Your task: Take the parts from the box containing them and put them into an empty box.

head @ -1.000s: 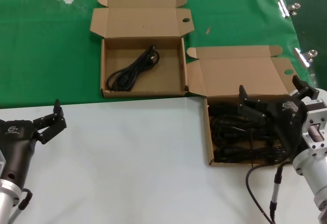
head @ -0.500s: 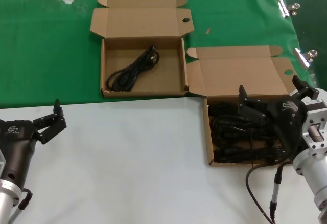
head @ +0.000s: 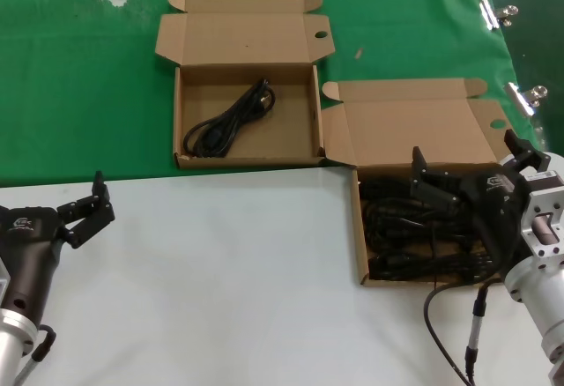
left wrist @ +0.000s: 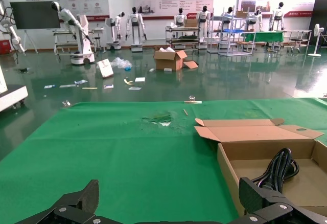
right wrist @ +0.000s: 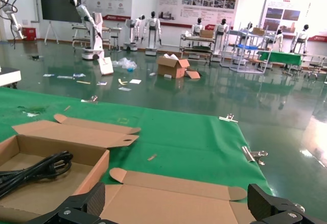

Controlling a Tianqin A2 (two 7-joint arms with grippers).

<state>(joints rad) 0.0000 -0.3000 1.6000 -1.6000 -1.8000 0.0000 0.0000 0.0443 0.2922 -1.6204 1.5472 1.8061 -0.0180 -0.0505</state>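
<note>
Fingers of the right gripper [head: 430,177] are spread wide apart with nothing caught between them, poised just above the far end of the box containing them [head: 359,227], a shallow brown cardboard mailer sitting at the right side of the bench [head: 220,280], on the white sheet close to where it meets the green cloth [head: 79,86]. Its hinged lid [head: 414,126] lies open toward the far edge, over the green. Inside, the parts [head: 414,241] lie as a dark tangle of looped black power cables, filling most of the tray.

Over at the near left corner of the bench, the left gripper [head: 88,210] hovers above the white surface, well apart from both boxes. Its fingers [left wrist: 76,206] are also wide open and hold nothing.

On the green cloth toward the far edge, around mid-bench, stands the empty box [head: 181,113], lid folded back, though one cable bundle [head: 231,120] already lies slantwise across its floor. The two boxes sit near each other, corner by corner. The robot's own grey-plugged cable [head: 471,329] hangs beneath the right arm. Metal clips [head: 498,13] hold the cloth along the right edge.
</note>
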